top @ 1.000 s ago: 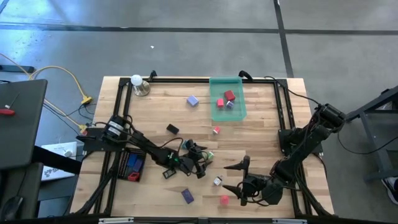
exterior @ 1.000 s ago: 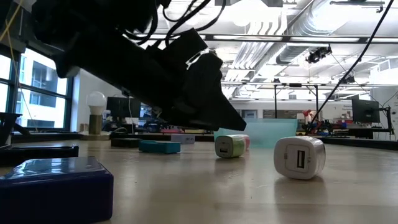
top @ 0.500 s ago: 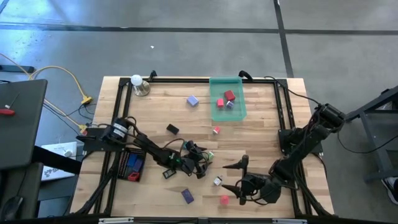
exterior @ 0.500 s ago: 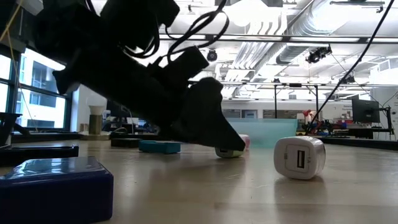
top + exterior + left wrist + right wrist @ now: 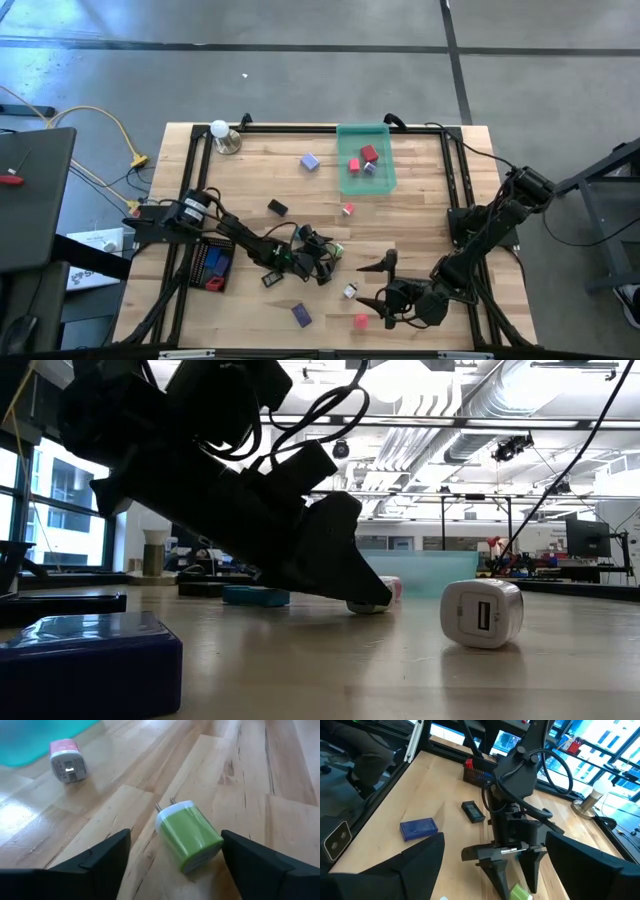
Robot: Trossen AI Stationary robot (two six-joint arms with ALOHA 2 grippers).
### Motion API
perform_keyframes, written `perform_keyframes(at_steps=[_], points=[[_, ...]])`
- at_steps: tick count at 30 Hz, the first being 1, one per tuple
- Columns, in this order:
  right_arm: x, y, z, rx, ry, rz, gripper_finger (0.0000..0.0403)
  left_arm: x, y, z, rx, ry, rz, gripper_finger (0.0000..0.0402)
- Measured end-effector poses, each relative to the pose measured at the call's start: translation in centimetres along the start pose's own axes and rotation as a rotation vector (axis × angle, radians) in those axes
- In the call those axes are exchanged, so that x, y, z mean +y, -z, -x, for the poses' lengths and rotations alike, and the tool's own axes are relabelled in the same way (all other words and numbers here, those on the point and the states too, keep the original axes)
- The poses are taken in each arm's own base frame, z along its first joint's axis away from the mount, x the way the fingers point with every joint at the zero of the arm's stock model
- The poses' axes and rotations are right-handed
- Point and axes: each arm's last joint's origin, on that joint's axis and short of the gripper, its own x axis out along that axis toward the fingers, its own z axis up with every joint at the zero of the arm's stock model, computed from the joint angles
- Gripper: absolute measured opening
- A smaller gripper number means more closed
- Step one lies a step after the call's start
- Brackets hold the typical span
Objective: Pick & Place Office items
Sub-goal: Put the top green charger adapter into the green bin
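A green-and-white charger plug (image 5: 189, 841) lies on its side on the wooden table, prongs pointing away from my left gripper. My left gripper (image 5: 326, 253) is open and low over the table, with one finger on each side of the plug and neither touching it. In the low view its dark fingertip (image 5: 372, 592) partly covers the plug. My right gripper (image 5: 374, 285) hangs open above the table's near right part with nothing between its fingers. A white cube charger (image 5: 350, 291) lies just to its left. A pink-topped charger (image 5: 67, 761) lies farther off.
At the table's far side a translucent green tray (image 5: 382, 180) holds red and purple pieces. A black tray (image 5: 213, 262) sits at the left edge, and a white ball lamp (image 5: 220, 130) at the far left corner. Purple (image 5: 301, 315), red (image 5: 360, 321) and black (image 5: 277, 207) pieces lie scattered.
My left gripper has sunk a little toward the table, coming down around the green charger plug. In the low view its fingertip now covers part of the plug, which showed whole a second ago. The plug has not moved.
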Motion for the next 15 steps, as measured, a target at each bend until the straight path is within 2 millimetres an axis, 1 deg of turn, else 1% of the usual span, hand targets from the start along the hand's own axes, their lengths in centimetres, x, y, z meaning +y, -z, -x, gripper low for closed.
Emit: perform_keyframes(at_steps=[6, 12, 13, 15], points=[[0.00, 0.00, 0.00, 0.000, 0.000, 0.000, 0.0337, 0.01, 0.06, -0.02, 0.010, 0.011, -0.003, 0.0220], [0.00, 0.00, 0.00, 0.000, 0.000, 0.000, 0.0337, -0.08, 0.16, 0.00, 0.034, 0.045, -0.004, 0.0131], [0.01, 0.00, 0.00, 0.000, -0.002, -0.005, 0.0337, -0.09, 0.17, 0.01, 0.035, 0.045, -0.005, 0.0119], [0.05, 0.00, 0.00, 0.001, -0.016, -0.025, 0.0337, -0.17, 0.20, 0.07, 0.035, 0.048, -0.006, 0.0117]])
